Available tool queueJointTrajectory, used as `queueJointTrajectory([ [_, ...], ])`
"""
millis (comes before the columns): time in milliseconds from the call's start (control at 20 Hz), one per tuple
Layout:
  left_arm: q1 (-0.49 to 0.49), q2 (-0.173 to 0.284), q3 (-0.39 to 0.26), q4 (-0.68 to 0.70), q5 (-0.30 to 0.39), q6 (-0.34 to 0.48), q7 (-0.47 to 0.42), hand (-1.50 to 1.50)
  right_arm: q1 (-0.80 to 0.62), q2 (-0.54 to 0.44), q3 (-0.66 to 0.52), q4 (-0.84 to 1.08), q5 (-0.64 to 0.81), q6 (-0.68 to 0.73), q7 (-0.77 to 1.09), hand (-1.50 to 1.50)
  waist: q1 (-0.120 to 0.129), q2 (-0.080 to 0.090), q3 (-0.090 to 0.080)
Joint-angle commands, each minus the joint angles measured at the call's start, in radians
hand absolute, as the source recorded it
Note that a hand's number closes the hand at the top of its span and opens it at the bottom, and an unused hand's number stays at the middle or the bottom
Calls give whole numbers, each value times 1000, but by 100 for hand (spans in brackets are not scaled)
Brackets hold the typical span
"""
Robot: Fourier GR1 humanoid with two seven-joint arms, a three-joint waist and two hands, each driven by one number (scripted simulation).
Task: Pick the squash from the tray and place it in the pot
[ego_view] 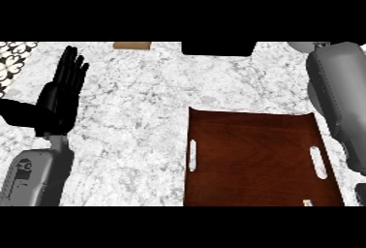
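Tray (250, 145) lies bare; left hand (61, 92) rests open.

We see a white marbled bench (143, 121) bearing a dark wooden tray (253, 155), which lies to the right of the open left robot hand (61, 99).

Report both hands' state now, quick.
Left hand: open, fingers straight, resting at the view's left, holding nothing.
Right hand: not in view; only its grey forearm shows.

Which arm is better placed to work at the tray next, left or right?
Right, probably. Its grey forearm runs along the tray's right edge, though its hand is out of view. The left hand rests open, fingers up, across bare counter.
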State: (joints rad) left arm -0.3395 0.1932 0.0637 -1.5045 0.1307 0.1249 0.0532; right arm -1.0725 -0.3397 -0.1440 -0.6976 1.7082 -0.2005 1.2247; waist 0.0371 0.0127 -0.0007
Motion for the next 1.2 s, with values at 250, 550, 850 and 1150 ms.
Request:
queueJointTrajectory([
  [250,47,33,56,14,27,-20,-13,0,202,43,-91,-152,47,-93,190,150,-54,-18,0],
  [550,121,10,30,-71,19,-23,-29,0,385,2,-184,-315,-6,-140,36,150,-48,-19,1],
  [850,31,23,47,-13,15,-19,9,0,491,5,-245,-367,-41,-169,-43,150,-45,-13,1],
  [1150,26,-5,16,-1,-24,0,-10,0,504,-41,-357,-252,-158,-176,-156,150,-37,-10,1],
])
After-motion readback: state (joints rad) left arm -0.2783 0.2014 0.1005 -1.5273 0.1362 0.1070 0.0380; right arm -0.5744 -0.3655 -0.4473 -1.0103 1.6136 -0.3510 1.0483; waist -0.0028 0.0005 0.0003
